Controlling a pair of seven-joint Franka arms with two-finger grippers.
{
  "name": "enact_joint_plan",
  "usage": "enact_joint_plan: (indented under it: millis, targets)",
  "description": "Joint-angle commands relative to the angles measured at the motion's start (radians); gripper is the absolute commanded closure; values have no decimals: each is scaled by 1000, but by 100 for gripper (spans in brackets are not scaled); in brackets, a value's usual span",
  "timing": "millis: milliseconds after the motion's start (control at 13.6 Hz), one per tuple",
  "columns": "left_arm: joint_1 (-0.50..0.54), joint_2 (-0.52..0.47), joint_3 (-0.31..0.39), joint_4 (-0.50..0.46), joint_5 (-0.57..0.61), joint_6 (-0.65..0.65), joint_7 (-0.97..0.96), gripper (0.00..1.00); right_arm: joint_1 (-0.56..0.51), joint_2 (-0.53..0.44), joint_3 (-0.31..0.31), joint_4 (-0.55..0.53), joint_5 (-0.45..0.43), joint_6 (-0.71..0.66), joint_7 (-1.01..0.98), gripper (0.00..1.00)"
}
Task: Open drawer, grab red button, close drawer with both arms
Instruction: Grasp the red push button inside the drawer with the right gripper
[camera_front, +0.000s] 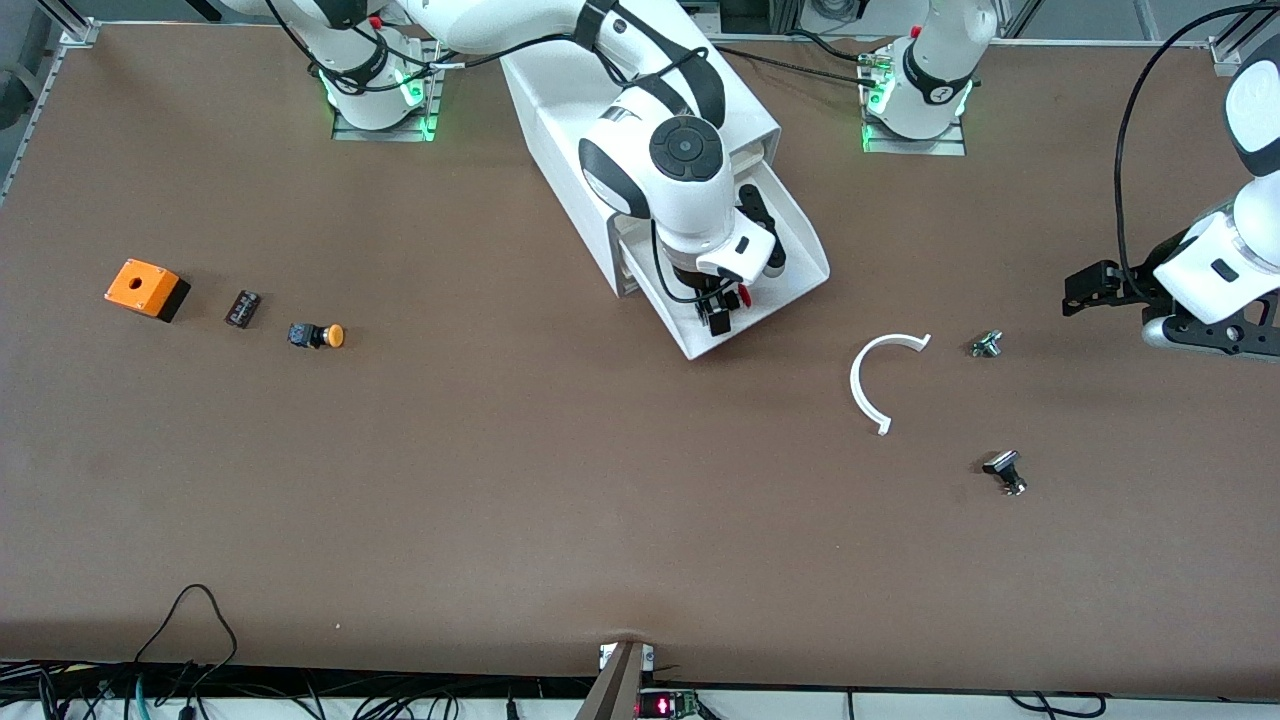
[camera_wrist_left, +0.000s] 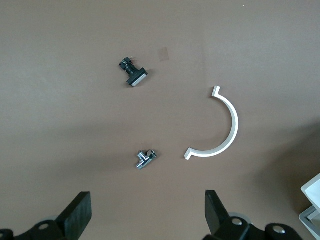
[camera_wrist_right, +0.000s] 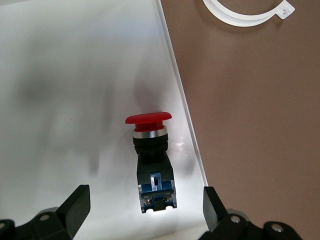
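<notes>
Drawer (camera_front: 790, 240) pulled out; button (camera_wrist_right: 151, 162) lies inside, near side wall. Right gripper (camera_front: 722, 308) hovers over it, spread wide, empty. Left gripper (camera_wrist_left: 145, 212) waits over table end, agape, empty. Button light, rigid; cap slick, so pinch black-blue body.

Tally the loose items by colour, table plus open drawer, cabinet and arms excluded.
Red: 1, button lying in the drawer
Orange: 2, orange box, orange-capped button
White: 1, curved strip
Black or metal: 3, small black block, metal fitting, black-and-silver part
Total: 7
</notes>
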Motion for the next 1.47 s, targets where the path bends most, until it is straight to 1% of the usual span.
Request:
enact_joint_plan:
  millis: [0, 294, 368, 442, 515, 589, 663, 736, 883, 1031, 1325, 1399]
  targets:
    - [0, 15, -10, 37, 24, -33, -19, 0, 11, 25, -12, 42, -2, -12, -9, 0]
    - [-10, 15, -15, 38, 26, -71, -112, 0, 11, 50, -17, 42, -1, 41, -4, 0]
    - [-10, 15, -15, 38, 21, -86, -117, 0, 14, 56, -17, 42, -1, 49, -4, 2]
    - [-13, 15, -15, 40, 20, -86, -134, 0, 19, 61, -17, 42, -1, 49, -4, 7]
    - [-16, 18, -15, 43, 21, -86, -148, 0, 19, 64, -17, 40, -1, 49, -3, 19]
    - [-17, 18, -15, 45, 23, -86, -148, 0, 20, 67, -17, 40, -2, 49, -9, 34]
    - [-17, 17, -16, 43, 21, -91, -149, 0, 23, 65, -17, 40, -7, 49, -12, 45]
    - [-19, 17, -21, 43, 21, -92, -150, 0, 25, 65, -17, 40, -19, 49, -10, 51]
    - [-19, 17, -29, 45, 21, -91, -150, 0, 30, 64, -17, 42, -22, 60, 2, 59]
    - [-19, 17, -29, 45, 21, -92, -150, 0, 30, 59, -17, 40, -24, 57, 28, 61]
    - [-19, 17, -29, 43, 21, -92, -154, 0, 30, 56, -21, 42, -25, 48, 34, 76]
    - [-19, 17, -30, 45, 21, -94, -166, 0, 30, 56, -23, 42, -25, 48, 43, 78]
